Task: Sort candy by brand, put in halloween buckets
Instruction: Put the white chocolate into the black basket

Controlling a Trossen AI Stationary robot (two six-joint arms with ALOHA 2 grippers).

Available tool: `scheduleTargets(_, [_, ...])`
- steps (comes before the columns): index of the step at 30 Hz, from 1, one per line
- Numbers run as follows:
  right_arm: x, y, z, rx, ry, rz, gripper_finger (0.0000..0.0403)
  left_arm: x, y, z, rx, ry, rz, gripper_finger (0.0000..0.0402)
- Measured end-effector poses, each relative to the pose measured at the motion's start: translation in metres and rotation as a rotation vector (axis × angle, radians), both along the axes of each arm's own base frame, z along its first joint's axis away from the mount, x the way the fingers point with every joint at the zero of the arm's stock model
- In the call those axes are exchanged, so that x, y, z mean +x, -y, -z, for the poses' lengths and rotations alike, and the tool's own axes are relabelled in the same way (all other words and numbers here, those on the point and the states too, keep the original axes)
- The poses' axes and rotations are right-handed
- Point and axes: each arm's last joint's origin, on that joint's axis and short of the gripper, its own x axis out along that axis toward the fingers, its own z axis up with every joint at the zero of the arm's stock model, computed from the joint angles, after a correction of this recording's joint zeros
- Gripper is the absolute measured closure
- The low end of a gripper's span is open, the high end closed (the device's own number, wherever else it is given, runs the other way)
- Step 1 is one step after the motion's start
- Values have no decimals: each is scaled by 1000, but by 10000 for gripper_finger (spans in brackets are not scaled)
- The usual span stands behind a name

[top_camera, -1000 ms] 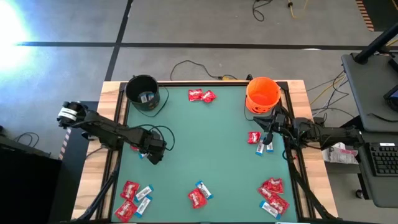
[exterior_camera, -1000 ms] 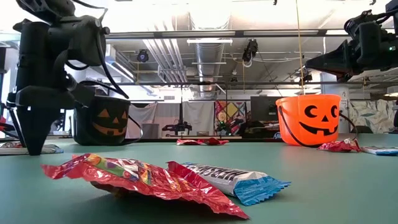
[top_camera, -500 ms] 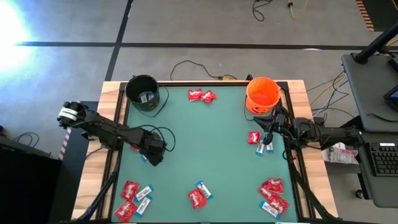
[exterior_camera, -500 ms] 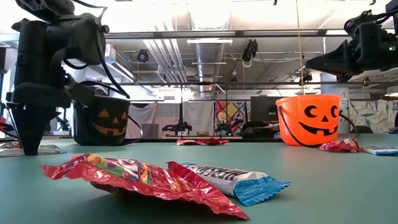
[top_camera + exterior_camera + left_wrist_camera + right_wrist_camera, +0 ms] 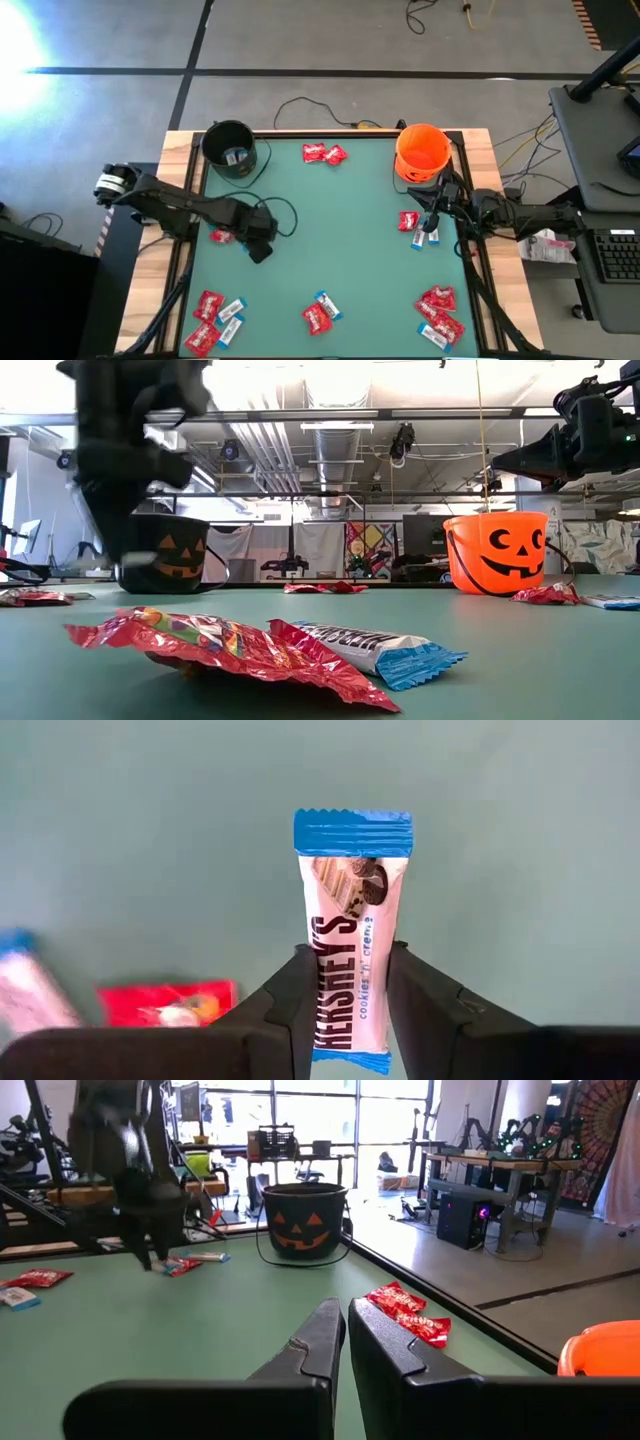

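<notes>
Since a second ago the left end effector (image 5: 345, 1000) has risen off the bench's left side, clamped on a Hershey's bar (image 5: 350, 935); carry it level to the black cauldron bucket (image 5: 229, 150) at the far-left corner, releasing only above its mouth.

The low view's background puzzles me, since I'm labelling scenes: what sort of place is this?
Probably a robotics lab or workshop: exposed silver ceiling ducts, cluttered equipment benches on a bare concrete floor, and loose cables beside the green-topped table.
</notes>
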Motion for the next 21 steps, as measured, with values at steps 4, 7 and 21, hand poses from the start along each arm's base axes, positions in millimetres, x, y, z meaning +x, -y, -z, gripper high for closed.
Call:
scheduleTargets(4, [0,0,0,0,0,0,385,14,-23,-39,48,18,85,313])
scheduleTargets(7, [0,0,0,0,0,0,385,22,-54,-78,156,60,66,313])
scheduleTargets(21, [0,0,0,0,0,0,385,-55,-221,-137,354,-54,-510,328])
